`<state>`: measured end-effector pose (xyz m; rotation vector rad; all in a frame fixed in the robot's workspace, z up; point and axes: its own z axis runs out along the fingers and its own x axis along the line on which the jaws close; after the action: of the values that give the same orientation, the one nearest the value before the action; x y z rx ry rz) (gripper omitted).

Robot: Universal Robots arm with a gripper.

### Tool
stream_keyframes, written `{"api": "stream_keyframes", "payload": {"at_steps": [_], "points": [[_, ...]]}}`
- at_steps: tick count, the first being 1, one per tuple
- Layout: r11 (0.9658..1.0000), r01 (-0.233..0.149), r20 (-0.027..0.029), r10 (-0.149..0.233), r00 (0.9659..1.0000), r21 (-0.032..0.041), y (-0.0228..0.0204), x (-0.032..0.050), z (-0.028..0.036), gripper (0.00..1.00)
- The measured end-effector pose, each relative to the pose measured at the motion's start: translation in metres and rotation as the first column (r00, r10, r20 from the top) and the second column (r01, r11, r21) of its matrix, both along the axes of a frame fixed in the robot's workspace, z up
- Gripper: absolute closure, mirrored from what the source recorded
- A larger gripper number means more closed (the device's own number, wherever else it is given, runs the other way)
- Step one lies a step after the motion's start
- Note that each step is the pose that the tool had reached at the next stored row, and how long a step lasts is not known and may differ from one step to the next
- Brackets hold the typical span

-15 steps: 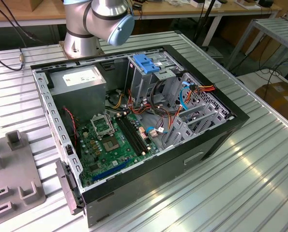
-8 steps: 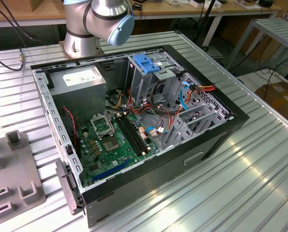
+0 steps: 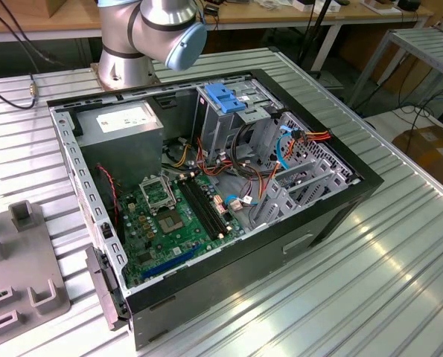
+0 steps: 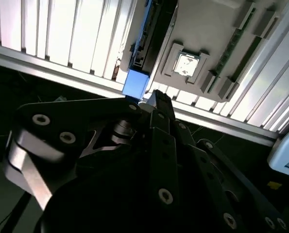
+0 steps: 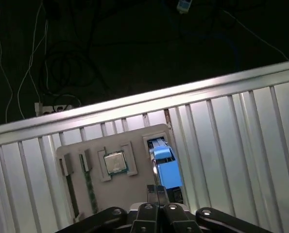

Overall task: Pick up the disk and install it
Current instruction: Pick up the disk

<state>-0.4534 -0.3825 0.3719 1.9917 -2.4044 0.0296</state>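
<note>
The disk (image 5: 164, 165) shows its blue bracket at the slot in one end of a grey holder plate (image 5: 120, 187) on the slatted table. In the second wrist view the disk (image 4: 137, 80) is a dark edge-on slab with a blue end block. In both wrist views my gripper (image 5: 156, 194) is high above the plate, and its black tip (image 4: 156, 99) is right at the blue end. Whether it touches or holds the disk cannot be told. In the exterior view the open computer case (image 3: 340, 201) lies on its side.
A processor chip (image 5: 115, 162) and two memory sticks (image 5: 88, 187) sit in the plate. In the case are a metal drive cage with a blue handle (image 3: 225, 97), a grey power supply box (image 3: 124, 123), a motherboard (image 3: 169, 216) and loose cables (image 3: 288, 141). The arm's base (image 3: 132, 44) stands behind the case.
</note>
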Motion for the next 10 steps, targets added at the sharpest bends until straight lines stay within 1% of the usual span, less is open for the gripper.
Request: {"api": "stream_keyframes", "payload": {"at_steps": [1,2,3,5,6,7,8,9,10], "points": [[0.9996,-0.029,0.0019,0.029,0.9996,0.0001,0.0,0.0,-0.0014,0.9],[0.9991,-0.043,0.0026,0.043,0.9991,0.0,0.0,0.0,-0.002,0.89],[0.9976,-0.069,0.0032,0.069,0.9976,-0.0001,0.0001,0.0001,-0.003,0.83],[0.9959,-0.09,0.004,0.09,0.9959,-0.0001,0.0003,0.0001,-0.0042,0.71],[0.9951,-0.099,0.0047,0.099,0.995,-0.0002,0.0003,0.0001,-0.0049,0.71],[0.9943,-0.107,0.0053,0.107,0.9943,-0.0002,0.0003,0.0001,-0.0055,0.64],[0.9935,-0.114,0.0058,0.114,0.9935,-0.0003,0.0004,0.0001,-0.0062,0.64],[0.9927,-0.121,0.0067,0.121,0.9926,-0.0005,0.0004,0.0001,-0.007,0.58],[0.9916,-0.13,0.0084,0.13,0.9915,-0.0007,0.0004,0.0001,-0.0088,0.58]]}}
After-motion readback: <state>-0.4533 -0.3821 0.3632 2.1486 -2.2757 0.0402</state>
